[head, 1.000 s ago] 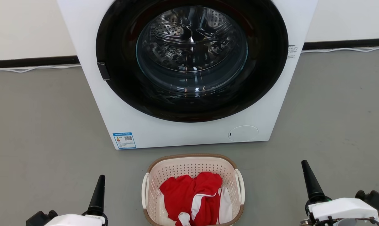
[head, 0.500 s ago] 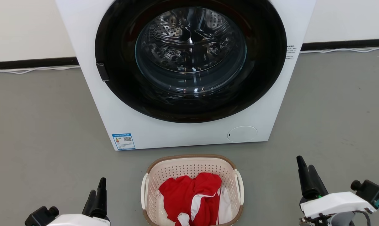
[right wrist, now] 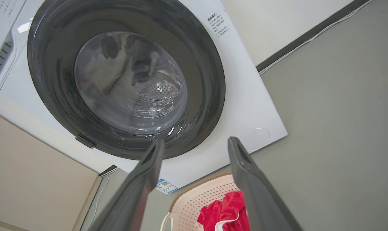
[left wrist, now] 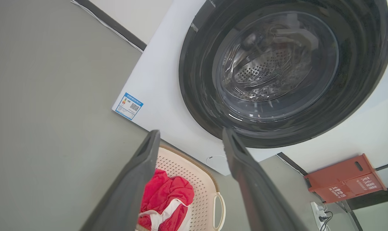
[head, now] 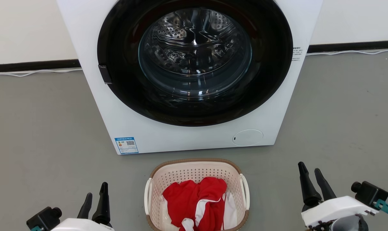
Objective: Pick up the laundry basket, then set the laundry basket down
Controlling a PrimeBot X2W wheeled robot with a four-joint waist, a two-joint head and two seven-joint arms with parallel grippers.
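Laundry basket [head: 194, 173] (near rim cropped) between left pincer [head: 96, 190] and right pincer [head: 308, 167], both splayed, empty

Left gripper [head: 96, 189]: my two fingers, parted a second ago, still stand parted, bare floor showing between them. Right gripper [head: 308, 166]: my fingers likewise stay spread, and this wrist sits slightly nearer the laundry basket [head: 197, 171] than before.
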